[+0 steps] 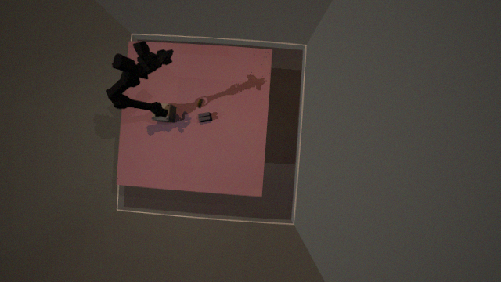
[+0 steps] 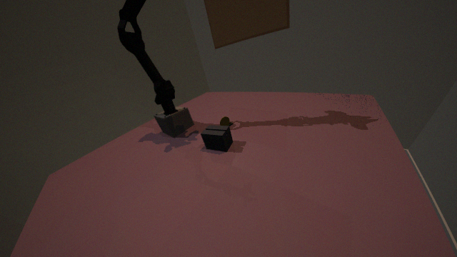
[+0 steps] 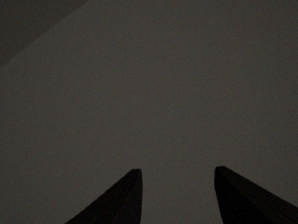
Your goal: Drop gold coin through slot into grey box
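The gold coin stands on edge in its low dark holder, of which only a small part shows. The closed grey box stands close to the coin, with a dark slot line across its lid. My gripper is partly open with nothing between its fingers. It is raised high and away from the coin and the box, towards the upper left of the table in the top view, and is out of frame in the exterior view. The wrist view shows only plain grey wall beyond the fingers.
The arm stands on a grey block-shaped base to the left of the coin and box. The pink table top carries them all. The arm's dark shadow falls across the table beside the coin.
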